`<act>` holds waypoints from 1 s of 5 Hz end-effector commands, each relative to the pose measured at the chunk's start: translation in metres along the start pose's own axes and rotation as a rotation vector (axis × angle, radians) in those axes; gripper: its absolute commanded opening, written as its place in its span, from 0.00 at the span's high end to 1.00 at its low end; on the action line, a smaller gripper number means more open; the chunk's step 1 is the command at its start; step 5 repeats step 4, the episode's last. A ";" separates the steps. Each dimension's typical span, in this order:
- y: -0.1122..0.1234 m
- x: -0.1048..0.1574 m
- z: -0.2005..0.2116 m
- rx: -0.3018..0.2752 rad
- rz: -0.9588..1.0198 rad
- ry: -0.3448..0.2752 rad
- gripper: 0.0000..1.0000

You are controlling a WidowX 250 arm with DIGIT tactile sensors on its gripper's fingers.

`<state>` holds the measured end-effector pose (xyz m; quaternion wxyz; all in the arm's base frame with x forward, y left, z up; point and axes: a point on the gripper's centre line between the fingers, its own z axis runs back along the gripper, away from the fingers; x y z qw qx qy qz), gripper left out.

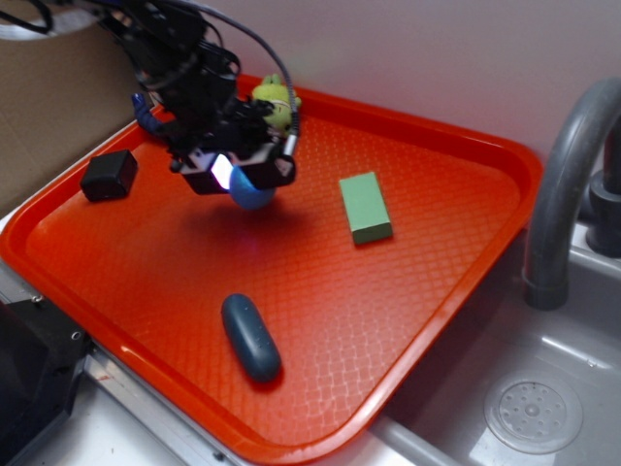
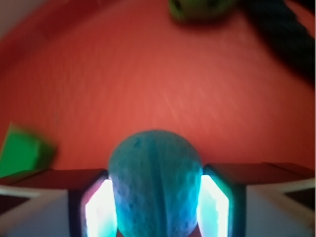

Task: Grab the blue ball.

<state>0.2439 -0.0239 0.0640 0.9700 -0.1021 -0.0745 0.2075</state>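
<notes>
- Red plastic tray [image 1: 427, 320]: textured bottom, raised rim, fills most of the exterior view; it carries every loose item listed here.
- Sink basin [image 1: 553, 408] sits to the right of the tray, with a round drain and a grey curved faucet [image 1: 568, 184] rising beside the tray's right rim.
- Black robot arm [image 1: 184, 68] reaches in from the upper left, over the tray's far-left part.
- Tool [image 1: 250, 178]: the fingers [image 2: 98, 210] are lit and press against both sides of the blue ball [image 2: 155, 185], closed onto it. Wrist view shows contact left and right.
- Blue ball: light blue, speckled surface with a dark seam line, held between the fingers above the tray's left-centre; a shadow lies on the tray under it.
- Dark blue-grey capsule [image 1: 250, 337]: oblong, lying flat near the tray's front rim, well apart from the tool.
- Green block [image 1: 366, 207]: rectangular, flat, right of the tool.
- Black box [image 1: 109, 176]: near the left rim.
- Green plush toy [image 1: 275, 102]: at the far rim, just behind the tool.
- Dark rope [image 2: 284, 37]: blurred, upper right in the wrist view.
</notes>
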 end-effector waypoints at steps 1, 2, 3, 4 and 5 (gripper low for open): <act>0.019 -0.050 0.117 0.195 -0.131 -0.102 1.00; 0.026 -0.045 0.145 0.191 -0.043 -0.045 1.00; 0.026 -0.040 0.161 0.150 -0.040 -0.066 1.00; 0.023 -0.035 0.161 0.138 -0.044 -0.094 1.00; 0.023 -0.035 0.161 0.138 -0.044 -0.094 1.00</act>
